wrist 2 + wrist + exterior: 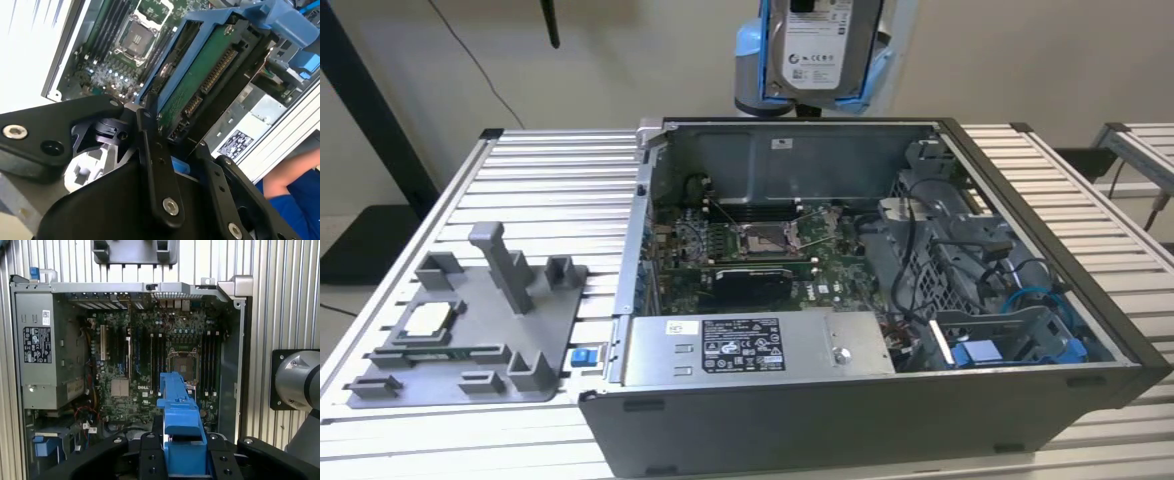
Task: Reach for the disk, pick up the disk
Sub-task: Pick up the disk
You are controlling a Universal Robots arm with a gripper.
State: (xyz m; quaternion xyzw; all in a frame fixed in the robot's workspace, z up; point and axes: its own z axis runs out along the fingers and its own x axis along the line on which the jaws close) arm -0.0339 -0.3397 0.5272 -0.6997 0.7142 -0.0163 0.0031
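The disk [821, 45] hangs high above the open computer case [881, 400], well clear of its rear wall, label side facing the exterior view; the gripper [184, 460] is clamped on its bright blue bracket, black fingers [157, 165] pressed to either side of the frame in both wrist views. In the second wrist view the disk's green circuit board and connector row face sideways toward the camera; in the first wrist view the blue bracket juts out edge-on over the processor socket [181, 362]. The pick-up looks done, I'd judge; what matters now is an even hold on the plastic bracket so the drive doesn't tilt or slip. The grey fixture tray [467, 330] sits on the slatted counter [547, 180], beside the case.
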